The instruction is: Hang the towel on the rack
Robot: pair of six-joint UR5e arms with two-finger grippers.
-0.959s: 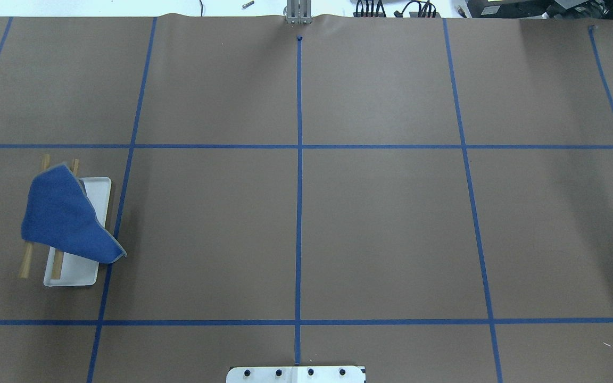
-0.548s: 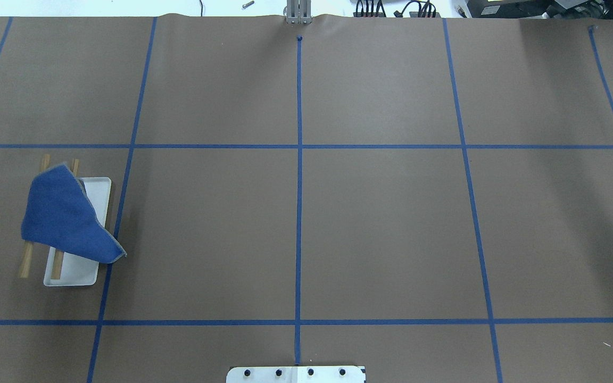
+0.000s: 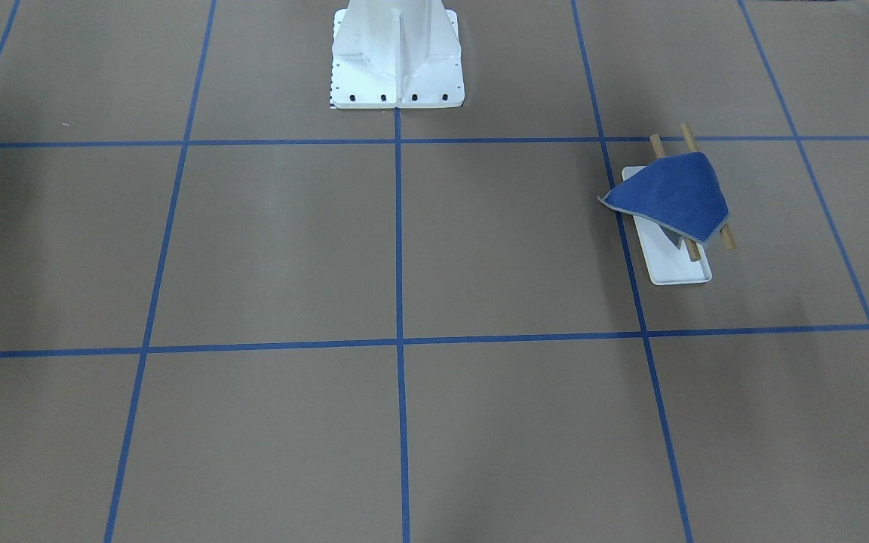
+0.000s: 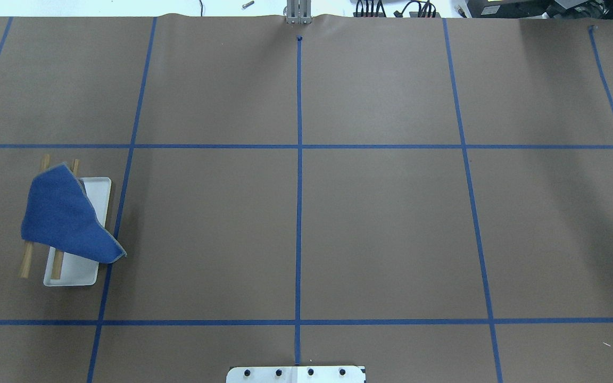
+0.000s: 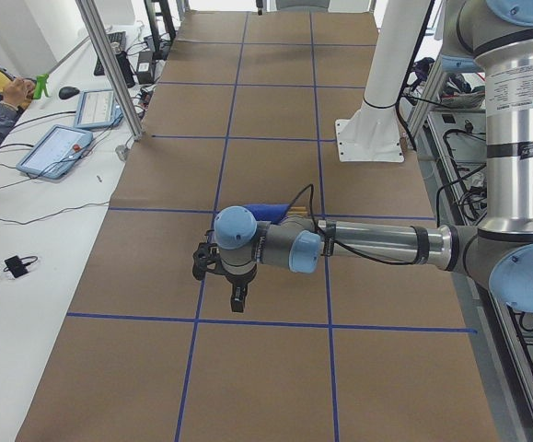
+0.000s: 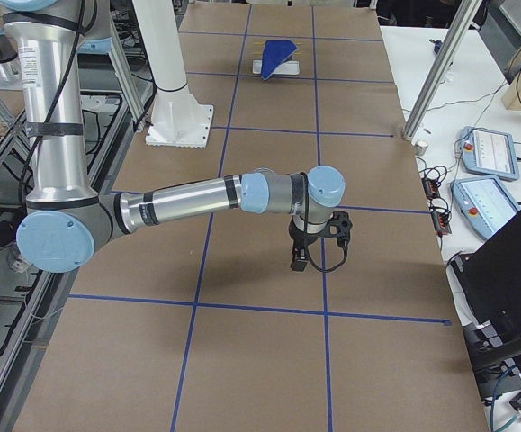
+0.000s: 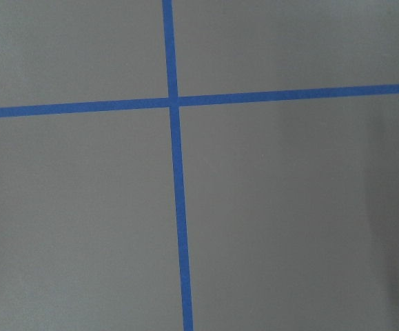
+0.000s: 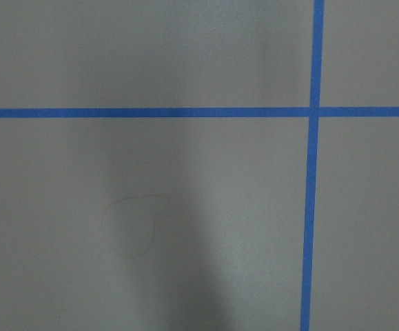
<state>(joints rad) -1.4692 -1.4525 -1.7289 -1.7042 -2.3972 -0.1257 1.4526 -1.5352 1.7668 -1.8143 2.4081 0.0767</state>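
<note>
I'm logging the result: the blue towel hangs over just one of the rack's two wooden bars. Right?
Not quite. The towel hangs over both wooden bars of the rack, not one; the overhead view shows both bars emerging on either side of it.

Bench (image 4: 381,223): flat top covered w/ brown paper, marked into big rectangles by blue tape lines (image 4: 299,186). Paper ends at far edge, slightly rippled there. Directly on it: rack (image 4: 80,271) at far left, mid-depth, white base tray flat on the paper just left of a lengthwise tape line, long side running near-to-far. White pedestal (image 3: 397,53) at near edge, ctr, its bolted base plate straddling the ctr tape line. Tiny pale speck (image 4: 607,344) near right; can't tell what. Faint looped outline (image 8: 127,227) on paper in right wrist view.
</note>
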